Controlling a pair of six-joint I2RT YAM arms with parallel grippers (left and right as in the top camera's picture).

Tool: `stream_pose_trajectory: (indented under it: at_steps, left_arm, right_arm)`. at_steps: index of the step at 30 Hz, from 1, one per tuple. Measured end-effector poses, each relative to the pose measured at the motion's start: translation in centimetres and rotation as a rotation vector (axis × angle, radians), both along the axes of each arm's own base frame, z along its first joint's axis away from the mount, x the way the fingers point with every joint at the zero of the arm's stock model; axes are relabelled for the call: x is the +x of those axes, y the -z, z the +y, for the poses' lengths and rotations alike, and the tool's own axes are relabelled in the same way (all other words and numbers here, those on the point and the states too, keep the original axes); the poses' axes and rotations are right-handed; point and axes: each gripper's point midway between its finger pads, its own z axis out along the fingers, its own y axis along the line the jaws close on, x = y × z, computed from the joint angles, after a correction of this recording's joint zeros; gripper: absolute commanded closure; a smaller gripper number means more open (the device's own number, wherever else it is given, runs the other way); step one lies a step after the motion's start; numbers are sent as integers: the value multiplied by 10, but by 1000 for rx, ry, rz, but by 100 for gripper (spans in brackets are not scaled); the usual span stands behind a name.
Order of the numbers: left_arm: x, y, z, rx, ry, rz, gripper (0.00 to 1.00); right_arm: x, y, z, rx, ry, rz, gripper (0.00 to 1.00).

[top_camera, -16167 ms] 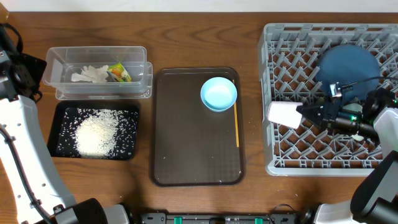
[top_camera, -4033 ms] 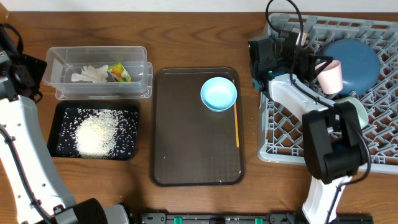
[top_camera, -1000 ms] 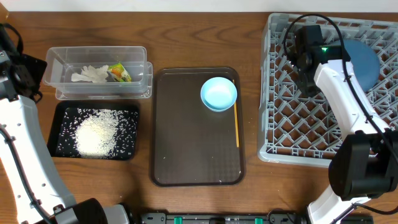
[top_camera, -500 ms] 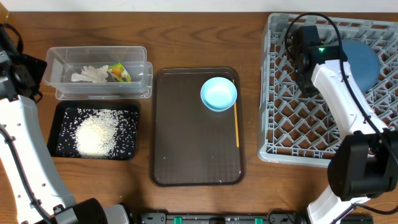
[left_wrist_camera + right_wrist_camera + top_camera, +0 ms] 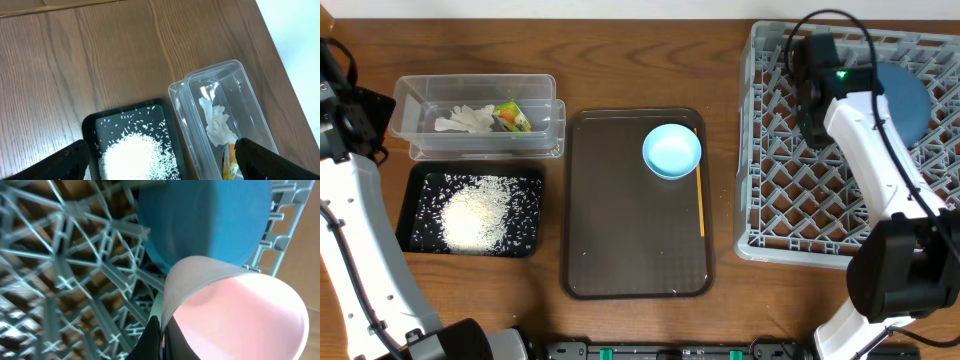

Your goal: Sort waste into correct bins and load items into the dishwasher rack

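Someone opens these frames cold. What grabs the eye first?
The grey dishwasher rack fills the right side of the table, with a dark-blue plate in its far part. In the right wrist view a pink cup takes up much of the frame, with the right gripper shut on its rim. Next come the light-blue dish on the brown tray at centre and the white rice heaped in the black tray at left.

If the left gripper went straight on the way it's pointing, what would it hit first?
Likely the black tray, at its rice-covered side next to the clear tub; the open left gripper hangs above, so depth is uncertain.
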Motion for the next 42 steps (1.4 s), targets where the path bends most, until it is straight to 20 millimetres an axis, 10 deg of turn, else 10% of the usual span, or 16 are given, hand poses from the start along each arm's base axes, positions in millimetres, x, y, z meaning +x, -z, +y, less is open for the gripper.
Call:
stream_pose_trajectory:
  at_steps: [10,20,30,42]
  left_arm:
    - [0,0,0,0,0,0,5]
    - [0,0,0,0,0,0,5]
    - [0,0,0,0,0,0,5]
    - [0,0,0,0,0,0,5]
  right_arm:
    - [25,-31,64,650,-63,-134,99]
    - [25,-64,66,1339,-95,-240,99]
    - [-17,-50,112,1843,-170,-128,99]
    - [-51,-13,124,1976,-52,-29,99]
